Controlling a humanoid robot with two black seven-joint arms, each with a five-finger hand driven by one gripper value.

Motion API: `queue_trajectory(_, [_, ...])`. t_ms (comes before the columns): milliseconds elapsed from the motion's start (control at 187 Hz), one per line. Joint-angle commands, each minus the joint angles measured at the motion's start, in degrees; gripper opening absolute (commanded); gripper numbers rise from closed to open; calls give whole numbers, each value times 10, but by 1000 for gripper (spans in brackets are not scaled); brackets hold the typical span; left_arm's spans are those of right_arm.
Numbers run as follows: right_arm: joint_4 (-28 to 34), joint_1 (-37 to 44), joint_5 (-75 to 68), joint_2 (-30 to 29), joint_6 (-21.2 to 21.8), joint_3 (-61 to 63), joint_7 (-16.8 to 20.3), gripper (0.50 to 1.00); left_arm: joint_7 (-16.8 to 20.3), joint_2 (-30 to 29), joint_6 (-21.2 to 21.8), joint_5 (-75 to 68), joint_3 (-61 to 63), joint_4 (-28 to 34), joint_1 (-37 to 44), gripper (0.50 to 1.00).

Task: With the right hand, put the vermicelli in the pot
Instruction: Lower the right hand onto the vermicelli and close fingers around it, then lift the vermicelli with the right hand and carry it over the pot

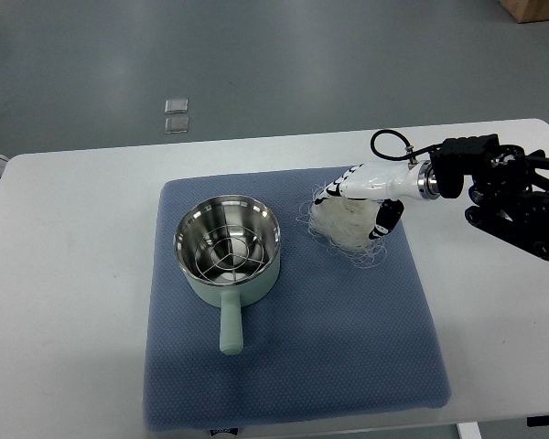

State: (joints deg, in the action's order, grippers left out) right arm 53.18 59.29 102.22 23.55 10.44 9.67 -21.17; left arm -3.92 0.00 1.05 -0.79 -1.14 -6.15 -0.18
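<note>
The right hand (364, 199) is clenched around the vermicelli (345, 227) on the blue mat (348, 338), at three o'clock from the pot (229, 249) (handle pointing to six).

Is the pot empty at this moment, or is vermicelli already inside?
Empty: the pot shows only its wire rack; the vermicelli lies beside it under the right hand.

right hand (359, 194) fingers curled onto vermicelli (346, 229), bundle on blue mat (293, 366) | pot (229, 249) pale green, steel inside with wire rack, handle toward camera, left of vermicelli, apart | mat on white table (64, 302) | left arm unseen
</note>
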Motion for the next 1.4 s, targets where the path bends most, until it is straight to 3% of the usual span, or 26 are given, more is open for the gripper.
queue_trajectory(0, [-8, -1, 2, -10, -7, -4, 0, 915, 0, 0, 0, 0, 0, 0, 0, 1000])
queue_trajectory(262, [-27, -14, 3, -11, -20, -4, 8, 911, 0, 0, 0, 0, 0, 0, 0, 1000])
queue_trajectory(422, [-45, -20, 3, -23, -29, -4, 8, 883, 0, 0, 0, 0, 0, 0, 0, 1000])
queue_trajectory(556, [-46, -22, 3, -23, -32, -2, 8, 776, 0, 0, 0, 0, 0, 0, 0, 1000])
queue_trajectory(770, [-46, -21, 2, -22, -32, 1, 8, 501, 0, 0, 0, 0, 0, 0, 0, 1000])
queue_trajectory(1395, [-43, -12, -11, -30, -40, 81, 8, 500, 0, 0, 0, 0, 0, 0, 0, 1000])
